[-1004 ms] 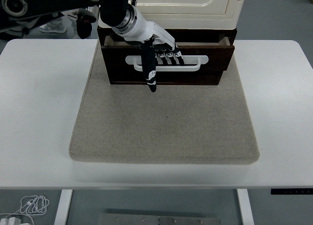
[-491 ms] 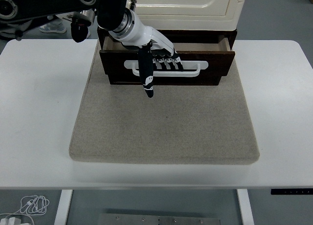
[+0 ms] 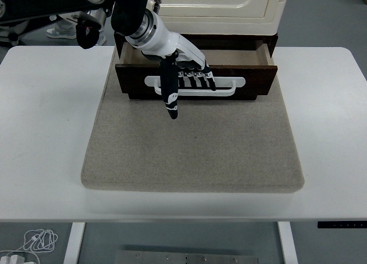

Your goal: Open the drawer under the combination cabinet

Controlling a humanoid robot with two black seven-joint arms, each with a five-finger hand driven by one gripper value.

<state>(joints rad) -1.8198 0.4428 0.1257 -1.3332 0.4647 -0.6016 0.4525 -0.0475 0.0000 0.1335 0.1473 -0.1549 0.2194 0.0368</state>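
Nearest to us runs the front edge of the white table point(image 3: 46, 160), and under it at the lower left a bundle of white cable point(image 3: 39, 239) lies on the floor. On the table rests a square grey felt mat point(image 3: 192, 149), its near half bare.

At the far end of that mat we see the dark wooden drawer point(image 3: 252, 80), pulled partway out from beneath the cabinet so that a strip of its pale inside shows behind the front panel. A long white handle point(image 3: 229, 87) runs across the drawer front.

Our left hand point(image 3: 183, 69), white on the back with black fingers, comes in from the upper left and sits on that handle. Four fingers point(image 3: 198, 77) are hooked over the bar from above and held straight, while the thumb point(image 3: 170, 94) points straight down in front of the panel, its tip hanging over the mat. The hand is not closed on the handle.

Behind the drawer stands the cream-coloured combination cabinet point(image 3: 229, 11), its dark base directly over the opened drawer. Beyond the table we see grey floor.
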